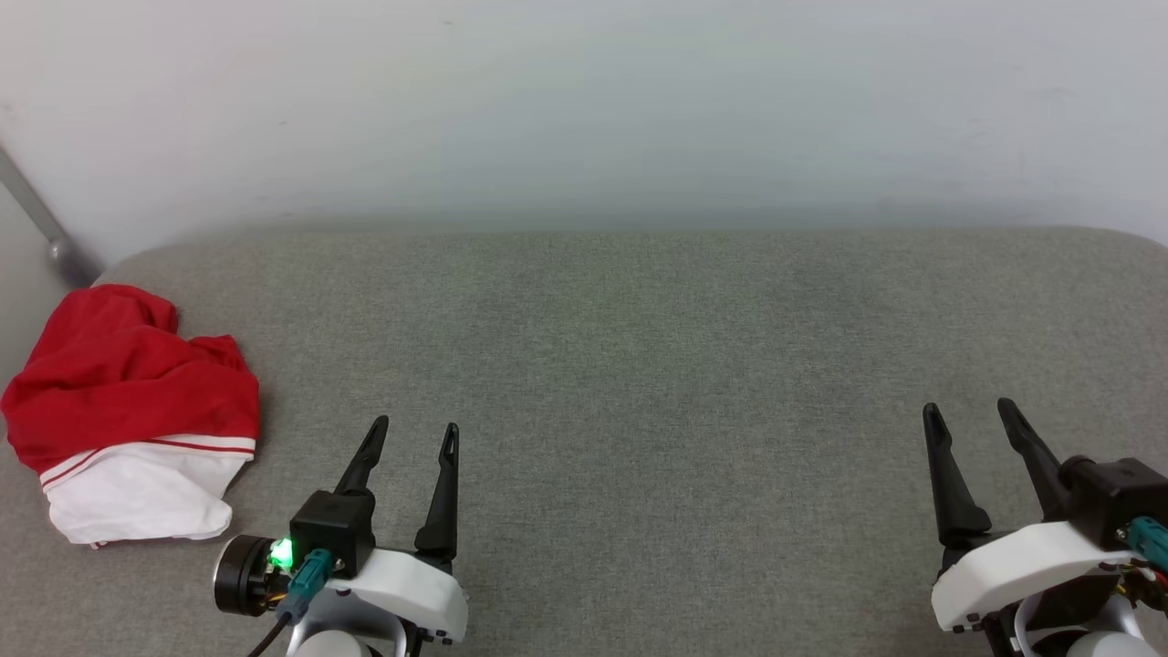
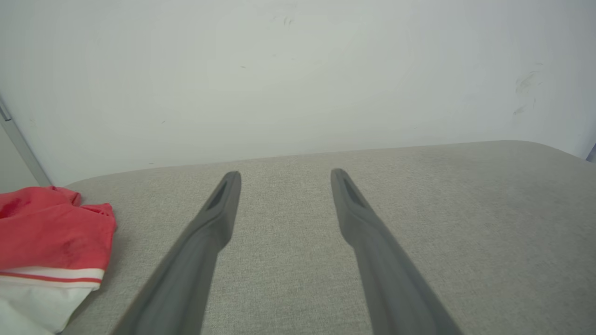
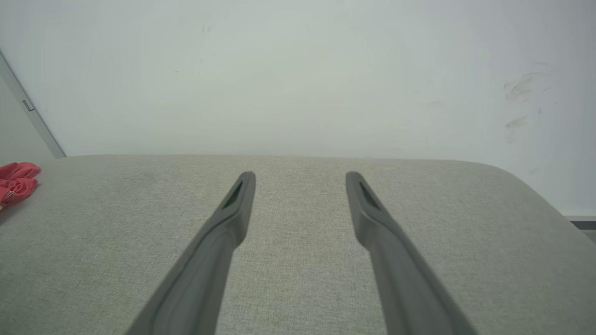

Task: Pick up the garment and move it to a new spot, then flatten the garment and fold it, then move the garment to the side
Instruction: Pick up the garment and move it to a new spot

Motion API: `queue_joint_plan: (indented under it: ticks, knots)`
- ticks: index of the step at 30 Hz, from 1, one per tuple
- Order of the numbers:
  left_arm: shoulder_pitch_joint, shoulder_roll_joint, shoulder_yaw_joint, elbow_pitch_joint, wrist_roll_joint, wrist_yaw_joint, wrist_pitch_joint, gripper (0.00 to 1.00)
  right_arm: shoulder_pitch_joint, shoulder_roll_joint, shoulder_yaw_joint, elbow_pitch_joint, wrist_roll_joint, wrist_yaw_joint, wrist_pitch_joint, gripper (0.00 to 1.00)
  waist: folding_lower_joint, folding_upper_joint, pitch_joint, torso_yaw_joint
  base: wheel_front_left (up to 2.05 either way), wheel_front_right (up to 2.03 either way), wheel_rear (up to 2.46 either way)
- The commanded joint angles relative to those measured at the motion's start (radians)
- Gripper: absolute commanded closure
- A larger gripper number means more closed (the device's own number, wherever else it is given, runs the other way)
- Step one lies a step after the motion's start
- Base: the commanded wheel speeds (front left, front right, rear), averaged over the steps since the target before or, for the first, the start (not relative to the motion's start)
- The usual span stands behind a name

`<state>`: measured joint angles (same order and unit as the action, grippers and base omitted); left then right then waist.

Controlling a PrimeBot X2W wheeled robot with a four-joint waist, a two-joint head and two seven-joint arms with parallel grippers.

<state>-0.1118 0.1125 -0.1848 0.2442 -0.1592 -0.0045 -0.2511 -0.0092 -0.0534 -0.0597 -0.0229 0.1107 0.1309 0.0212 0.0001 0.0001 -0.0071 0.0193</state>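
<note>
The garment (image 1: pixel 128 401) lies crumpled in a heap at the far left of the grey padded surface, red above and white below with a red-striped trim. Its edge also shows as the garment (image 2: pixel 51 246) at the left of the left wrist view and as the garment (image 3: pixel 16 184) far left in the right wrist view. My left gripper (image 1: pixel 415 429) hovers to the right of the heap, open and empty; the same left gripper (image 2: pixel 285 174) shows spread fingers over bare fabric. At the lower right, far from the heap, my right gripper (image 1: pixel 969 409) is open and empty, seen as the right gripper (image 3: pixel 300 176).
The grey padded surface (image 1: pixel 639 365) spreads wide between and beyond both grippers. A pale wall (image 1: pixel 584 109) rises right behind its far edge. A grey metal bar (image 1: pixel 36 219) slants down at the far left corner.
</note>
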Motion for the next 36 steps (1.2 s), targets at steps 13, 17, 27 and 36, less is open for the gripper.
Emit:
queue_joint_plan:
  ticks: [13, 17, 27, 36]
  knots:
    - [-0.002, -0.020, 0.028, 0.000, 0.005, -0.010, -0.015, 0.00, 0.012, 0.004, -0.008, 0.000, 0.003, 0.000, -0.021, 0.00, -0.0001, -0.0001, 0.003, 0.001, 0.00, 0.00, 0.00]
    - [0.003, -0.026, 0.037, 0.005, -0.001, -0.009, -0.015, 0.00, 0.013, 0.004, -0.007, 0.000, 0.002, 0.000, -0.017, 0.00, -0.0001, -0.0001, 0.003, 0.002, 0.00, 0.00, 0.00]
    - [-0.006, -0.036, 0.048, 0.021, -0.003, -0.013, -0.015, 0.00, 0.018, 0.004, -0.010, -0.013, -0.005, 0.000, -0.006, 0.00, -0.0001, -0.0001, 0.004, 0.010, 0.00, 0.00, 0.00]
    - [-0.023, -0.040, 0.063, 0.027, -0.008, -0.008, -0.015, 0.00, 0.021, 0.004, -0.004, -0.036, -0.019, 0.000, 0.006, 0.00, -0.0001, -0.0001, 0.009, 0.078, 0.00, 0.00, 0.00]
